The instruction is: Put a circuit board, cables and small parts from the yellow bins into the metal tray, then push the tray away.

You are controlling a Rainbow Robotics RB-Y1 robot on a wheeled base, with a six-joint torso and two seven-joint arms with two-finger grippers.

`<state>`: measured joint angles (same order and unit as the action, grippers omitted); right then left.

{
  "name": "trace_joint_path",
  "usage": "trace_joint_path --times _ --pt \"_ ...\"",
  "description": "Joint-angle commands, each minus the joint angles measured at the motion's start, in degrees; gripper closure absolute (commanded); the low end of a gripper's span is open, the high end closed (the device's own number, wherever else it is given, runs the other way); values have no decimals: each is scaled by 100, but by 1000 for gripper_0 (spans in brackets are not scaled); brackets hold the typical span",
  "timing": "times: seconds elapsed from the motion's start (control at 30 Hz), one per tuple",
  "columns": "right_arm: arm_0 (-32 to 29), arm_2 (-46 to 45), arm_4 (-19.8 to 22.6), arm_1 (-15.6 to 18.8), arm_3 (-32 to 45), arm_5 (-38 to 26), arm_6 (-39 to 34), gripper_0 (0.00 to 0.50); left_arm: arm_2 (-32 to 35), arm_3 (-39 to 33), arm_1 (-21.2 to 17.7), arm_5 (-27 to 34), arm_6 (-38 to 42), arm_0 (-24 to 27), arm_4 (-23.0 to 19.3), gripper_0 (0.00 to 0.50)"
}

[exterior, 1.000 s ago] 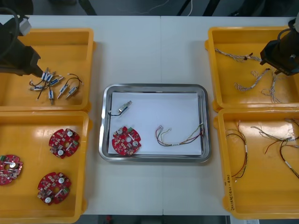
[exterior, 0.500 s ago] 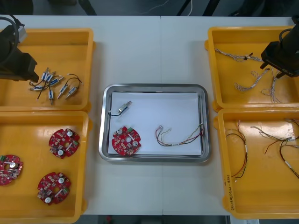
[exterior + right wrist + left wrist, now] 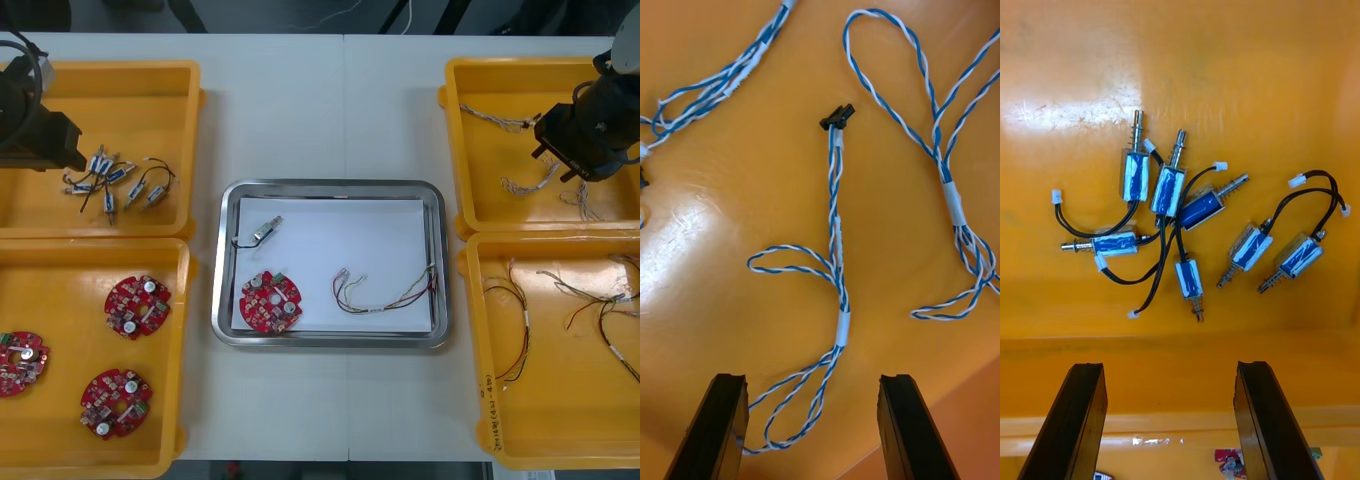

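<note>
The right gripper (image 3: 811,382), fingers spread wide and holding nothing, hangs over the yellow bin (image 3: 480,160) at the far right of the metal tray (image 3: 330,186). It straddles the tail loops of a twisted blue and white cable (image 3: 836,225).

Just past the fingers, a white sleeve (image 3: 842,328) binds the strands. That looks like the firmest and thickest spot, and probably the best place to pinch. Beyond it a side loop splays out, and the lead ends in a small black connector (image 3: 836,116).

The cable should weigh next to nothing and hang limp once lifted, its loops trailing. It lies flat on glossy, slick plastic, so the fingers would need to close right at the floor. The neighbouring cables (image 3: 951,202) lie apart from it, so a snag seems unlikely.

On the tray's white lining (image 3: 340,240) sit a round red circuit board (image 3: 270,301), a red and yellow cable (image 3: 385,295) and a small metal part (image 3: 265,230).

At the tray's far left, the left gripper (image 3: 1169,367) moves open and empty over a second yellow bin (image 3: 150,100). In it are small metal parts (image 3: 1169,191) with shiny pins, blue-wrapped bodies and black leads.
</note>
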<state>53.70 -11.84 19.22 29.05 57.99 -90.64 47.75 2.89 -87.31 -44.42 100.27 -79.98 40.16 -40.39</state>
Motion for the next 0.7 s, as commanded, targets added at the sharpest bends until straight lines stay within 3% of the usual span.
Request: trace_joint_path --times 0.03,0.7 --pt "-238 -152 56 -101 195 214 -170 0 -210 214 65 -306 -132 -52 -21 0" --pt "-633 -152 144 -294 195 803 -293 0 -852 645 144 -1071 -158 -359 -65 0"
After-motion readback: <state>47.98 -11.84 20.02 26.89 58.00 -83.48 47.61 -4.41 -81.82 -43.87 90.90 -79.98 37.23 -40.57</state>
